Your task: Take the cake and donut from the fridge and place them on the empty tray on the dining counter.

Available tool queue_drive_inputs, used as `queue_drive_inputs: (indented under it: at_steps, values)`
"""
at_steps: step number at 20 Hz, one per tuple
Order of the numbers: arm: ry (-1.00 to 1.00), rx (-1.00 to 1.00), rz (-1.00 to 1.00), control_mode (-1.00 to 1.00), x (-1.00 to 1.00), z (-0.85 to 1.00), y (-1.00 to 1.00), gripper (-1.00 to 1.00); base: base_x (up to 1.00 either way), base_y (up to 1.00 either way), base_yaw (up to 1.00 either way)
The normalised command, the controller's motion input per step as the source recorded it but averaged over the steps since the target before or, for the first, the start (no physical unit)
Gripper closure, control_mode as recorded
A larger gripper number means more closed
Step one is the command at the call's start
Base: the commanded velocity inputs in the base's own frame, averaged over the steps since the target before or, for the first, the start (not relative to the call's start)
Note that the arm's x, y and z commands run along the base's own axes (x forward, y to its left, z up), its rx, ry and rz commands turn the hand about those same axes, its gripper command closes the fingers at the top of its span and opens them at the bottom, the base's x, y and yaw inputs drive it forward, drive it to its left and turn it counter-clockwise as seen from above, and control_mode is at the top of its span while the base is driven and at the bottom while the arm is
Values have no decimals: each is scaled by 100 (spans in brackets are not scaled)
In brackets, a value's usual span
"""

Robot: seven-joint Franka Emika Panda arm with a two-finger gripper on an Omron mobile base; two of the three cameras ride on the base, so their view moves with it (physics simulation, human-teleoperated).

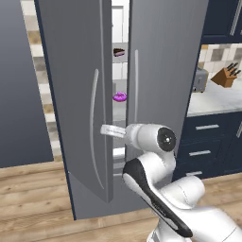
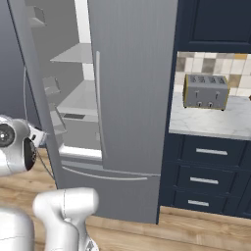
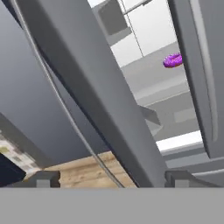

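In front of the fridge (image 1: 156,61), with its left door (image 1: 75,94) swung partly open and the right door (image 1: 160,71) shut. Inside, through the gap between the doors: the cake (image 1: 118,51) on an upper shelf, the donut (image 1: 120,97) on a shelf lower down, both apart from each other and untouched. White interior and grey shelves (image 2: 78,100) visible from the right base view, behind the open door's edge. At the opening, near the left door's long curved handle (image 1: 93,127), the tool (image 3: 113,179), fingers (image 3: 43,178) spread wide on either side of the open door's edge, gripping nothing. Seen from the hand, that door edge running diagonally up from between the two tips, with the thin handle line just to its left and the purple donut far up on its shelf toward the right. Below, a strip of wooden floor (image 1: 33,194). To the right of the fridge, a marble table (image 2: 215,120) over dark navy drawers (image 2: 211,166), carrying a grey toaster (image 2: 206,91) and, farther along, a wooden knife block (image 1: 226,75). Tiled wall (image 2: 211,63) behind the toaster.
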Motion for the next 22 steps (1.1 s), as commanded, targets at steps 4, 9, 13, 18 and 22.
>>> queue_drive_inputs:
  at_steps: [4,9,13,18,22]
  values:
    - [12,29,0,-100,-31,54,-58,-100,0,0,0]
    - [17,28,0,-100,-29,54,-60,-100,0,0,0]
    - [5,23,0,-100,-2,14,-54,-100,0,0,0]
    - [0,24,0,-100,11,0,-36,-100,0,0,0]
    - [5,14,0,-100,34,0,-7,100,0,0,0]
